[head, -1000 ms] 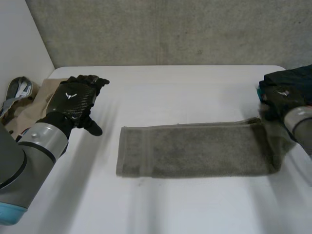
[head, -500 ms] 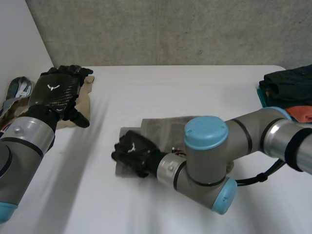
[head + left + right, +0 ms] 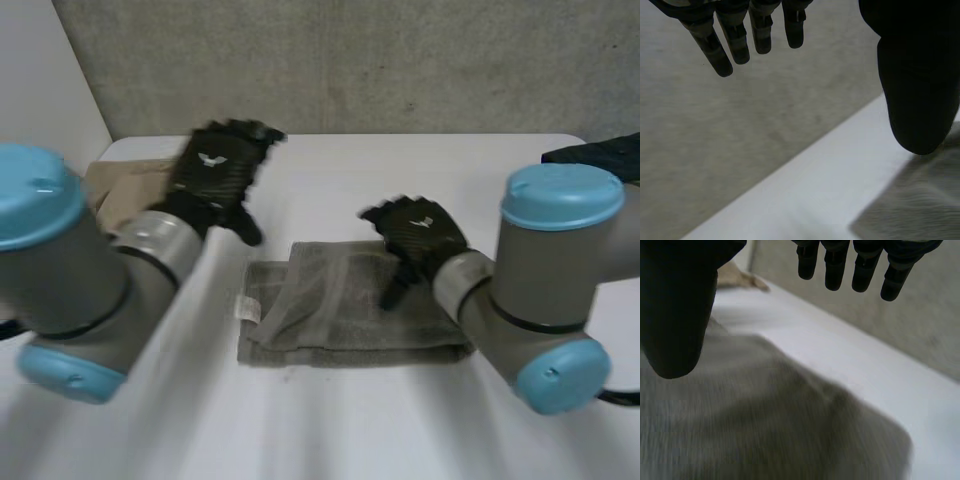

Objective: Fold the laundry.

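A grey-green towel (image 3: 345, 322) lies folded double in the middle of the white table (image 3: 330, 430), a small white label at its left edge. My right hand (image 3: 418, 235) hovers over the towel's right half, fingers straight, holding nothing; in the right wrist view its fingers (image 3: 856, 264) and thumb spread above the towel (image 3: 770, 430). My left hand (image 3: 215, 172) is raised behind the towel's left end, open and empty. In the left wrist view its fingers (image 3: 737, 40) are straight, and a corner of the towel (image 3: 922, 200) lies under its thumb.
A pile of beige clothes (image 3: 115, 185) sits at the table's back left, and dark folded clothes (image 3: 600, 152) at the back right. A grey wall (image 3: 330, 60) runs behind the table. My two arms cross the table's front on both sides.
My right hand carried the towel's right end across to the left, let go and drew back to the right; the towel is now half as long. My left hand swung right toward the towel.
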`<action>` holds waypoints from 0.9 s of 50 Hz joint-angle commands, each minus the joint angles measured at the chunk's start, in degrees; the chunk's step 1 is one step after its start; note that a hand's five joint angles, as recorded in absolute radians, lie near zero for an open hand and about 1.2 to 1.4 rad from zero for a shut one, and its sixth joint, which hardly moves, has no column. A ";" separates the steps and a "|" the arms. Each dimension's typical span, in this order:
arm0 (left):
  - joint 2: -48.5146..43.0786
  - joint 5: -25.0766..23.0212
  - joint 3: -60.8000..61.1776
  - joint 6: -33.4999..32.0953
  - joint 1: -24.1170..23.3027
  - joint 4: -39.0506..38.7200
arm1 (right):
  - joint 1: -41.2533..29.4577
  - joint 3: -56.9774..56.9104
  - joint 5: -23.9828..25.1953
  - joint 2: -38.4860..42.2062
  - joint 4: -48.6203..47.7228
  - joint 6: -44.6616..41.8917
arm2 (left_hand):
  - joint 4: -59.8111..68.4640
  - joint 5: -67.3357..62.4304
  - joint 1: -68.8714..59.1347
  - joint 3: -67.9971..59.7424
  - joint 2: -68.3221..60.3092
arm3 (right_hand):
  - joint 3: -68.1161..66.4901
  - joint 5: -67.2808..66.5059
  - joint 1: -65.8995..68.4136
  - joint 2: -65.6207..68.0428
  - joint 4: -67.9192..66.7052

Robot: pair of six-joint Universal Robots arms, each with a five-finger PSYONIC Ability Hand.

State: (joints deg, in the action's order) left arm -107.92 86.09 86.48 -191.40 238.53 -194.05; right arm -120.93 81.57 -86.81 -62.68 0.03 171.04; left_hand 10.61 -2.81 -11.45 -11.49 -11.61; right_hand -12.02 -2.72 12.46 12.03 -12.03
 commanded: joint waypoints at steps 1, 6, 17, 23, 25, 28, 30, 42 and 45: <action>-13.71 1.18 -11.05 -3.01 -7.81 6.92 | 3.68 11.32 -1.34 -4.72 -3.36 -5.27 | -0.61 2.81 1.45 1.49 1.61 | 2.02 2.72 -2.46 -2.03 2.03; -21.97 4.78 -17.91 -7.49 -10.45 11.76 | 4.38 17.56 -1.34 -6.75 -8.90 -8.52 | -0.61 2.81 1.45 1.49 1.61 | 2.02 2.72 -2.46 -2.03 2.03; -32.70 19.54 -29.70 -12.94 -8.78 16.42 | 4.47 24.43 -2.31 -6.84 -18.22 -10.64 | -0.61 2.81 1.45 1.49 1.61 | -12.61 -11.91 12.17 12.59 -12.60; -32.89 23.86 -29.97 -13.83 -7.20 19.41 | 5.35 24.69 -3.28 -4.56 -20.33 -11.34 | -0.61 2.81 1.45 1.49 1.61 | -19.67 -18.97 19.23 19.65 -19.66; -31.31 23.16 -28.30 -13.21 -7.72 20.82 | 5.61 24.43 -3.19 -3.50 -21.12 -11.43 | -0.61 2.81 1.45 1.49 1.61 | -25.87 -25.17 25.43 25.86 -25.86; -27.98 21.93 -24.97 -11.46 -8.86 21.52 | 5.88 23.90 -2.75 -2.36 -21.83 -11.34 | -0.61 2.81 1.45 1.49 1.61 | -38.13 -37.44 37.69 38.12 -38.12; -26.04 21.49 -23.38 -10.23 -9.39 21.35 | 6.05 23.64 -2.49 -2.01 -21.83 -11.25 | -0.61 2.81 1.45 1.49 1.61 | -46.37 -45.67 45.93 46.36 -46.36; -11.27 18.15 -15.47 -3.98 -9.48 21.26 | 8.60 24.43 -0.03 -6.84 -20.87 -10.55 | -0.61 2.81 1.45 1.49 1.61 | -40.30 -39.60 39.86 40.28 -40.29; -9.07 17.44 -14.59 -3.98 -8.87 21.26 | 8.60 24.78 1.55 -7.72 -18.85 -9.67 | -0.61 2.81 1.45 1.49 1.61 | -30.46 -29.77 30.02 30.45 -30.45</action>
State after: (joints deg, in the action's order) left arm -122.58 105.56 69.56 -196.04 228.46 -172.64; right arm -112.94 105.75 -88.21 -67.53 -21.53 160.29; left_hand 10.61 -2.81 -11.45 -11.49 -11.61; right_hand -62.43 -52.90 58.63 62.78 -62.48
